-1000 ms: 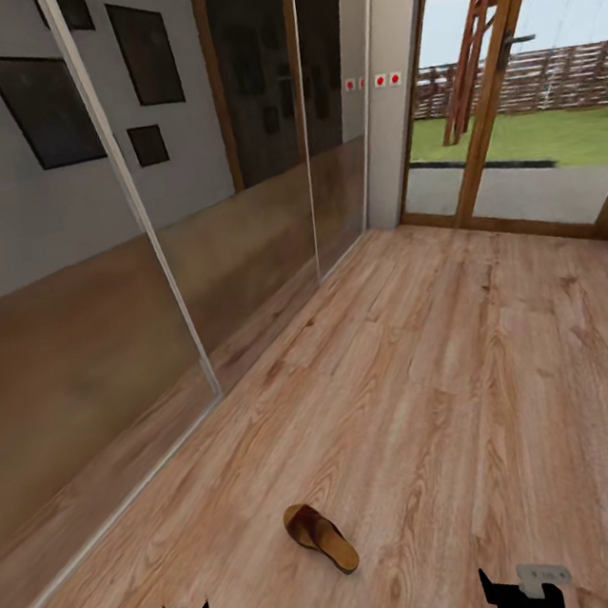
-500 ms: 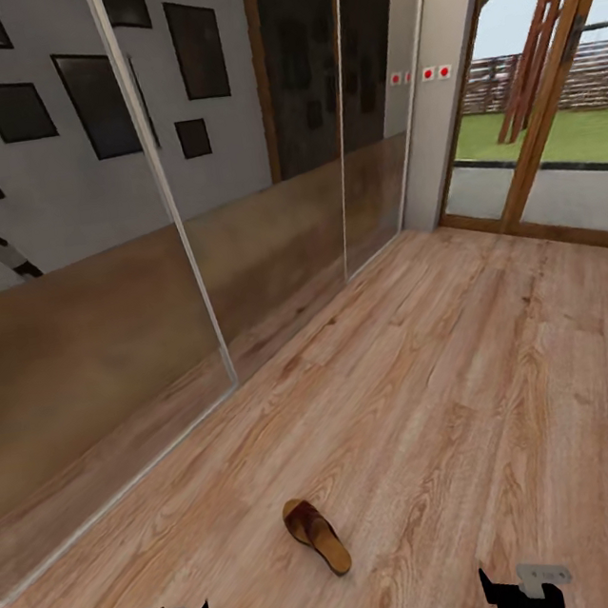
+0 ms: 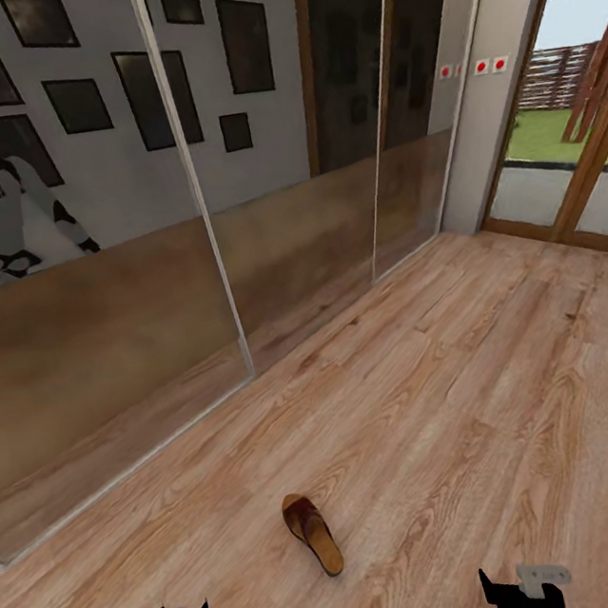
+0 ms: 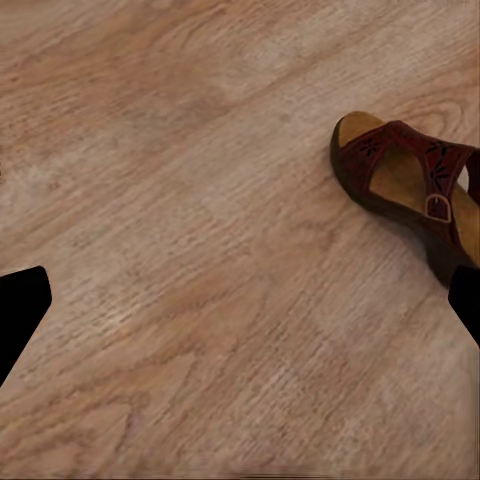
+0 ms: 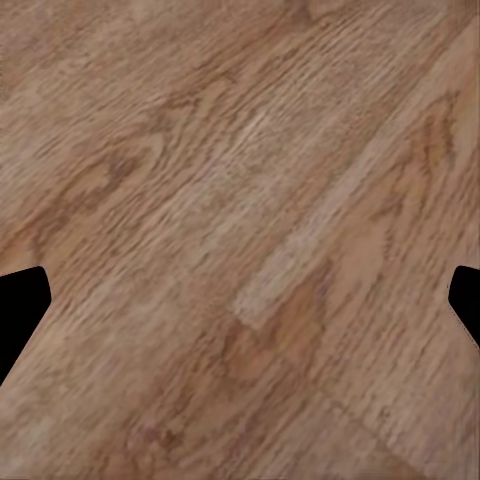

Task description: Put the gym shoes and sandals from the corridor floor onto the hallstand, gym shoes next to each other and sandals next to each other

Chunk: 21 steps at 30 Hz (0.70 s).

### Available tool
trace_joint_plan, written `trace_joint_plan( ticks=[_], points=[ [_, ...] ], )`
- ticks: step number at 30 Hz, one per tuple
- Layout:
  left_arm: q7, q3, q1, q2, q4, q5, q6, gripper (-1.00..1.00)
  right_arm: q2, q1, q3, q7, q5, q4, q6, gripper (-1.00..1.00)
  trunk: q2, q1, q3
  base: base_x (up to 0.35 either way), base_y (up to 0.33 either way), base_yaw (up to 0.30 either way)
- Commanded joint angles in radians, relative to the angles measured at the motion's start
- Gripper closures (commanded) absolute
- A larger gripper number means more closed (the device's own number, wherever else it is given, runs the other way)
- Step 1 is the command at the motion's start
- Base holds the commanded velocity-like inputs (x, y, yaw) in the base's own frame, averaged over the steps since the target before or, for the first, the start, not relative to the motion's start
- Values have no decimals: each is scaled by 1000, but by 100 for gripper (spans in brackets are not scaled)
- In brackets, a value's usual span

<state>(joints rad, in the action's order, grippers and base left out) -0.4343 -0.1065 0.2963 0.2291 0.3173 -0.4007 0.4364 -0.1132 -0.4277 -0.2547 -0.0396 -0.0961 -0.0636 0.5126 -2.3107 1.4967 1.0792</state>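
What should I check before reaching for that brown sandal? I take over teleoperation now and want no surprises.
1. Dark brown leather slip-on sandal lies on the light wood-plank floor, sole down: ok.
2. Left gripper open, nothing between its black fingertips: ok.
3. Right gripper open and empty over bare planks: ok.
4. Sandal sits between the two arms, nearer the left one; it lies off to one side of the left wrist view, not centred between the fingers: not ok.
5. Floor around the sandal free of obstacles: ok.
6. Shoe rack location for the drop-off: cannot tell.
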Motion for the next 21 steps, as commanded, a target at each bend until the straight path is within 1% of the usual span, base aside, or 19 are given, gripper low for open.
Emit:
trace_joint_plan(
  ticks=[1,4,8,21],
  points=[
    [-2,-8,1,1,-1,-10,4,-100,0,0,-9,-3,-10,1,3,-100,0,0,1,0,-234,278],
    [-3,-8,1,1,-1,-10,4,-100,0,0,-9,-3,-10,1,3,-100,0,0,1,0,-162,278],
    [-3,-8,1,2,-1,-10,4,-100,0,0,-9,-3,-10,1,3,-100,0,0,1,0,-75,278],
    [-3,-8,1,4,-1,-10,4,-100,1,0,-9,-3,-10,0,3,-100,0,0,3,0,-13,278]
  ],
)
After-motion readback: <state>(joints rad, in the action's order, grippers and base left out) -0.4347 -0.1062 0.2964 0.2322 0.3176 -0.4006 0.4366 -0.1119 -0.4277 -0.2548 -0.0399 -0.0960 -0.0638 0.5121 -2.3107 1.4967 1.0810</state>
